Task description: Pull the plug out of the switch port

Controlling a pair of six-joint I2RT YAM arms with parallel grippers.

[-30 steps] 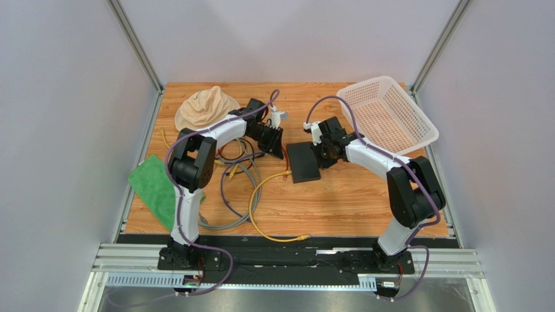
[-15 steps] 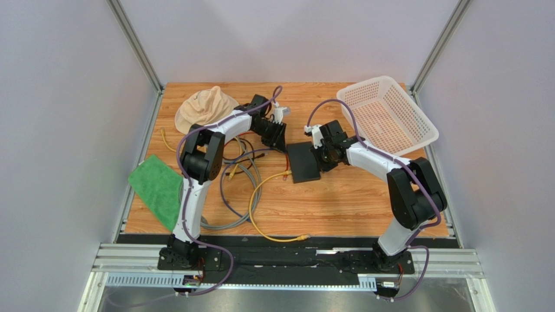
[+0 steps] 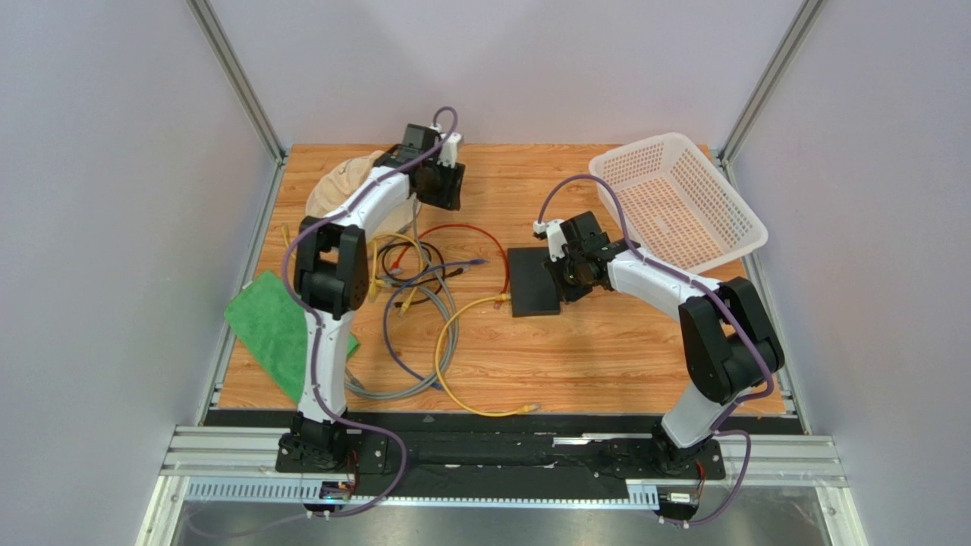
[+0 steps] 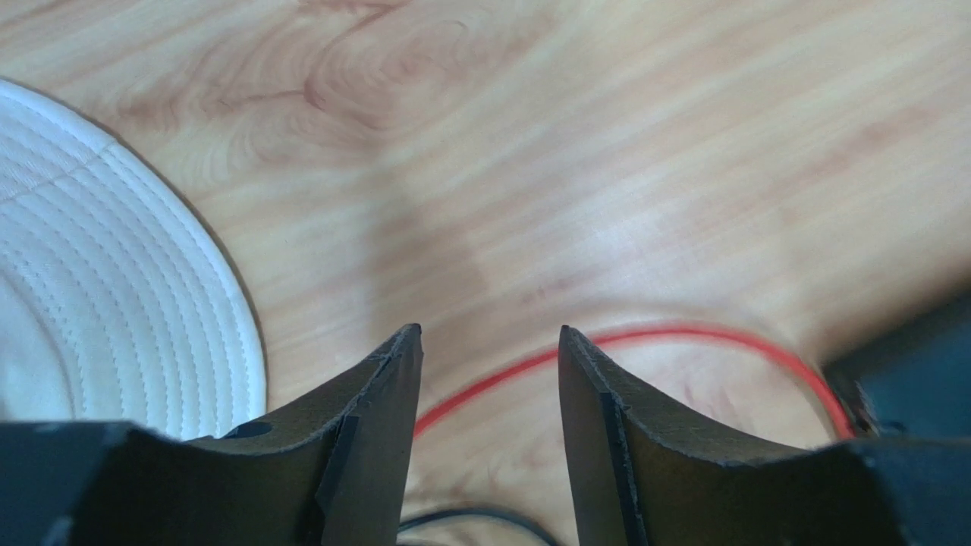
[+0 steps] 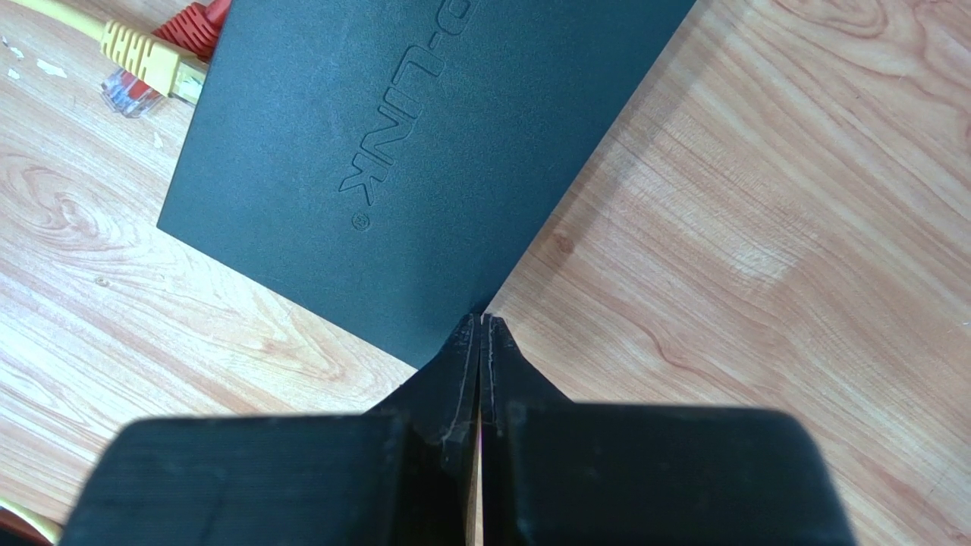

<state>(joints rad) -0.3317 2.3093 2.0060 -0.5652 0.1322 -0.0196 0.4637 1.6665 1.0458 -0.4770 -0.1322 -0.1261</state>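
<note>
The switch (image 3: 531, 282) is a flat matte black box at mid-table; it fills the top of the right wrist view (image 5: 422, 148). My right gripper (image 3: 562, 275) is shut, and its tips (image 5: 481, 322) rest on the switch's near corner. A red plug (image 5: 201, 23) lies against the switch's left edge, next to a loose yellow plug (image 5: 137, 63); I cannot tell whether the red one sits in a port. The red cable (image 3: 458, 231) loops left from the switch. My left gripper (image 3: 442, 193) is open and empty at the back, above that red cable (image 4: 684, 339).
A beige hat (image 3: 348, 182) lies back left, seen white in the left wrist view (image 4: 103, 284). A white basket (image 3: 678, 199) stands back right. A green cloth (image 3: 274, 324) lies at the left edge. Yellow (image 3: 450, 353), purple (image 3: 393, 330) and grey (image 3: 422, 375) cables sprawl left of the switch.
My left arm has pulled away from beside the switch to the back of the table by the hat, uncovering the red cable loop. My right gripper has stayed on the switch.
</note>
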